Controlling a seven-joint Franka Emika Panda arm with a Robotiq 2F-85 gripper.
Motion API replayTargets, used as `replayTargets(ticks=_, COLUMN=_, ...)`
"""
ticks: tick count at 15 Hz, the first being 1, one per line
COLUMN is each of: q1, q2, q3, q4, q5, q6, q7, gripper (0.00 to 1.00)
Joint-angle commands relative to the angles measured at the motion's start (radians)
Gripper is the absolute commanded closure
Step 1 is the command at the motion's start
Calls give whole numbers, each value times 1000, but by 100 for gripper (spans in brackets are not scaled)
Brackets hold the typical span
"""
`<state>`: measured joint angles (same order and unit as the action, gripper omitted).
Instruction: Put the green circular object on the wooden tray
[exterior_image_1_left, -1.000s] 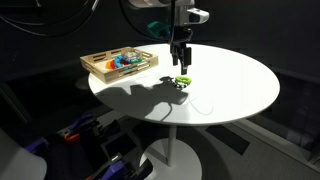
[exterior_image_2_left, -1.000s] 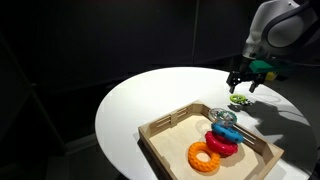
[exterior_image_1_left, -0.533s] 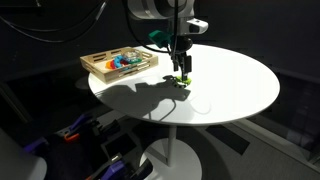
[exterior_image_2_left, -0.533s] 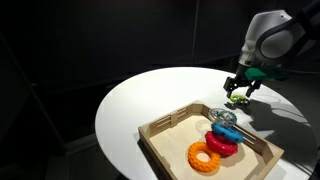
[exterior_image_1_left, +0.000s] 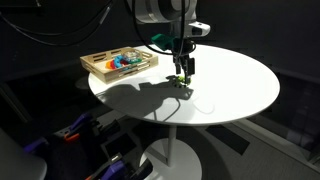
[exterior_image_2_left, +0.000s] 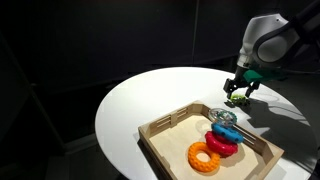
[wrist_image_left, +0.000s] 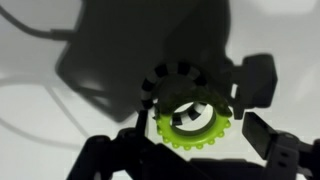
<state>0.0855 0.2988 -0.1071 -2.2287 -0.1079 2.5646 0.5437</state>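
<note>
Tool (exterior_image_1_left: 181, 72) low over white worktop (exterior_image_1_left: 240, 90), jaws apart, gripping nothing. Green ring (wrist_image_left: 192, 131) lies partly on striped ring, directly beneath, between fingers (wrist_image_left: 262, 80); no contact visible. Ring is round, no long axis: any closing line serves you. Black-and-white striped ring (wrist_image_left: 160, 78) sits partly under green ring. Wooden tray (exterior_image_2_left: 160, 128) well apart, holding orange ring (exterior_image_2_left: 205, 157) and other coloured pieces. Judged: your route to tray unobstructed; raised rim needs clearing.

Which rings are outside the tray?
The green ring, on the white table under the open pincer, and the black-and-white striped ring partly under it; the orange ring, pink ring and blue ring lie inside the wooden tray.
</note>
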Motion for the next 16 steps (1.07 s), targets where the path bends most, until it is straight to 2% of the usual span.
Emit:
replayTargets(ticks=1, q1=24, q2=16, q3=-26, q4=32, q5=-40, q6=-35, q7=37, gripper=34)
replayTargets(ticks=3, q1=29, q2=17, q3=-29, q4=33, q5=-49, q6=-40, q7=43, gripper=51)
replayTargets(ticks=8, q1=48, q2=-9, q3=-16, q4=14, q5=-44, q6=-44, q7=44, gripper=51)
replayTargets(ticks=16, q1=56, q2=-99, q3=62, q4=-33, q5=46, q6=-50, q7=-13, gripper=51)
